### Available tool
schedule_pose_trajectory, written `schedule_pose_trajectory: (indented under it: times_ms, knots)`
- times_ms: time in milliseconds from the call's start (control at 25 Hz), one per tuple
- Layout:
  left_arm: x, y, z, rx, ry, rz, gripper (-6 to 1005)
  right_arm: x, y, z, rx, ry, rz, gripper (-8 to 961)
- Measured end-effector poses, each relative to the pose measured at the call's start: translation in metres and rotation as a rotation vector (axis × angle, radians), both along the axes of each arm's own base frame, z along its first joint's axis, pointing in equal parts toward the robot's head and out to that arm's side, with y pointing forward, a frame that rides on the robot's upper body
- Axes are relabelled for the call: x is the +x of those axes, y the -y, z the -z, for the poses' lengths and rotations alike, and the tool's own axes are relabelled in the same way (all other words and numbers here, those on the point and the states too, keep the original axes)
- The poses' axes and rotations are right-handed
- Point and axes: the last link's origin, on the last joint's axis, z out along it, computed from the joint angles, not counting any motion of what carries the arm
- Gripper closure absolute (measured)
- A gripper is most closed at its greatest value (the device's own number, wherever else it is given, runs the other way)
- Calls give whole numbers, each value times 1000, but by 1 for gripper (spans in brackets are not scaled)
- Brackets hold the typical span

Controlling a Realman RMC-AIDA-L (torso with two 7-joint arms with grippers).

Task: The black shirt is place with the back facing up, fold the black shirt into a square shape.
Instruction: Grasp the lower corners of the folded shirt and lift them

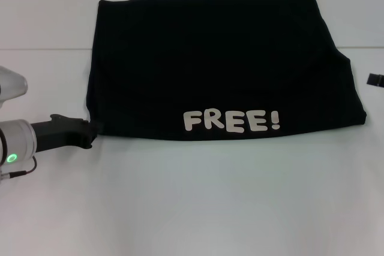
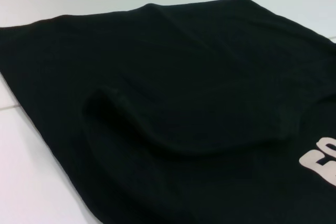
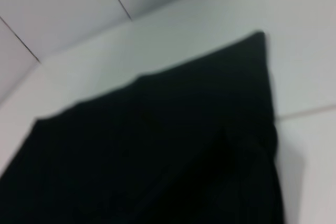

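The black shirt [image 1: 216,64] lies flat on the white table, folded into a wide block, with white "FREE!" lettering [image 1: 231,120] along its near edge. My left gripper [image 1: 93,129] reaches in low from the left and meets the shirt's near left corner. In the left wrist view the black shirt [image 2: 173,103] fills the picture, with a soft ridge across it and part of the lettering [image 2: 320,163] at one side. Only a small black part of my right gripper [image 1: 375,80] shows at the right edge, apart from the shirt. The right wrist view shows a corner of the shirt [image 3: 173,156].
The white table [image 1: 198,202] stretches bare in front of the shirt. A seam line [image 1: 42,48] crosses the table behind the shirt's left side. A wall rises behind the table.
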Motion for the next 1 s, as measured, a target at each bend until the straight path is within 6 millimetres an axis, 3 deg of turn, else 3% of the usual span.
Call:
schedule_pose_trajectory:
  times_ms: [280, 720, 1000]
  knots:
    - [1, -2, -5, 4, 3, -1, 999, 0, -1, 9, -69, 58, 15, 185]
    - [3, -4, -4, 0, 2, 7, 1000, -14, -8, 50, -142, 145, 7, 214]
    - [4, -5, -5, 2, 0, 9, 1000, -14, -7, 52, -145, 149, 3, 291]
